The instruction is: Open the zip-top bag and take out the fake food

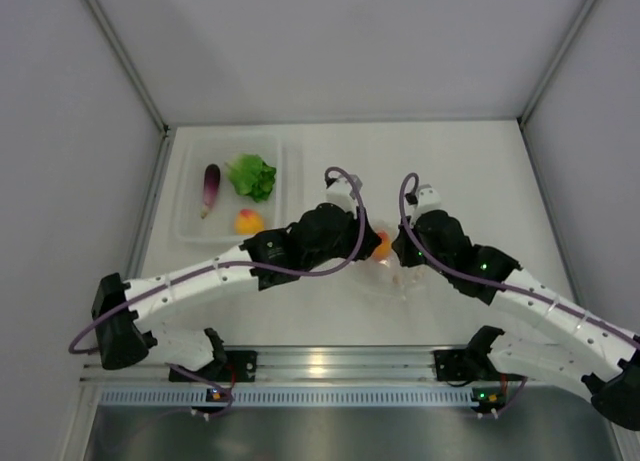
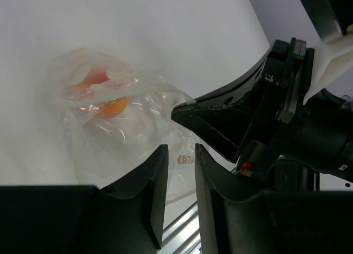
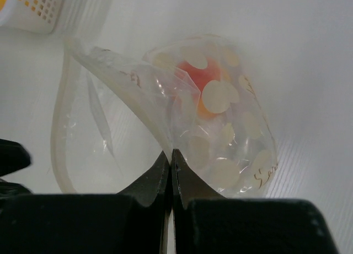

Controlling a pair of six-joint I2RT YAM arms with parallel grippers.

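In the top view, the zip-top bag (image 1: 398, 276) lay at centre frame between both arms' ends. In the left wrist view, the left gripper (image 2: 177, 166) at lower centre stood narrowly apart, with clear film in the gap; whether it gripped could not be told. In the right wrist view, the right gripper (image 3: 171, 157) pinched the bag's rim at lower centre, with an orange fruit (image 3: 193, 77) inside the bag above it.

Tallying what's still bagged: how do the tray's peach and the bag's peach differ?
The tray peach lies bare; the bagged peach is wrapped in the dotted zip-top bag. The tray peach sits back left in the clear tray; the bagged peach mid-table. Both are round, orange.
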